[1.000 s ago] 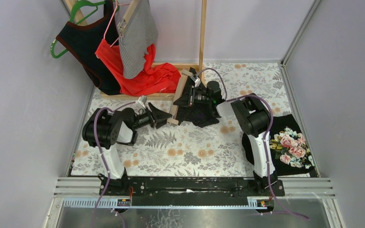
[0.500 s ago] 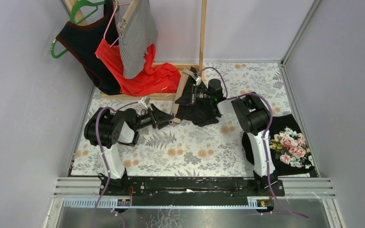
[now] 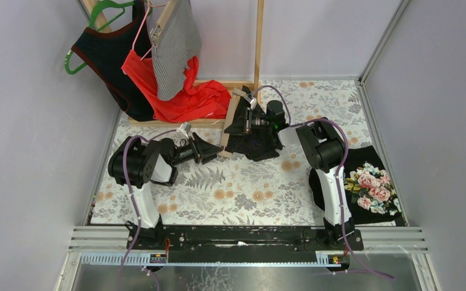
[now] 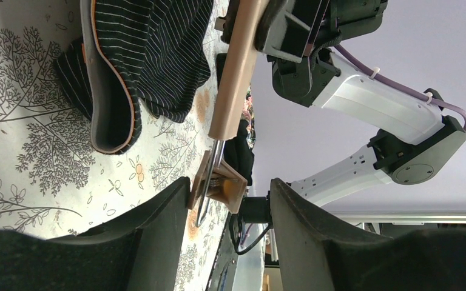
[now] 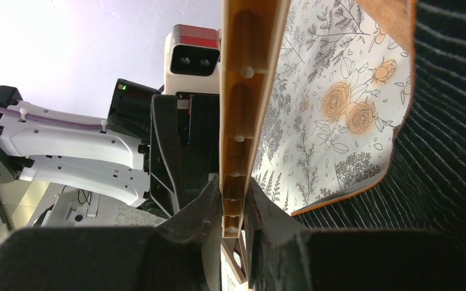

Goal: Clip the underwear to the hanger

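Observation:
A wooden hanger [image 3: 229, 121] lies slanted at the back of the floral cloth, over black pin-striped underwear [image 3: 256, 144] with orange trim. My right gripper [image 3: 238, 124] is shut on the hanger's bar; in the right wrist view the bar [image 5: 249, 91] sits pinched between the fingers at the gripper [image 5: 233, 206], with the underwear [image 5: 449, 121] to its right. My left gripper [image 3: 214, 151] is open at the hanger's near end. In the left wrist view the gripper [image 4: 230, 206] straddles the wooden clip [image 4: 218, 185], one finger touching it. The underwear [image 4: 145, 54] lies beside the bar [image 4: 236, 66], outside the clip.
A wooden rack post [image 3: 258, 42] stands at the back. Red [image 3: 188, 97] and black [image 3: 109, 60] garments and a striped piece [image 3: 173, 48] on a clip hanger hang at the back left. A black floral garment [image 3: 370, 182] lies at the right edge.
My left gripper is closing on the hanger's near clip. My right gripper has shifted the hanger slightly to the right.

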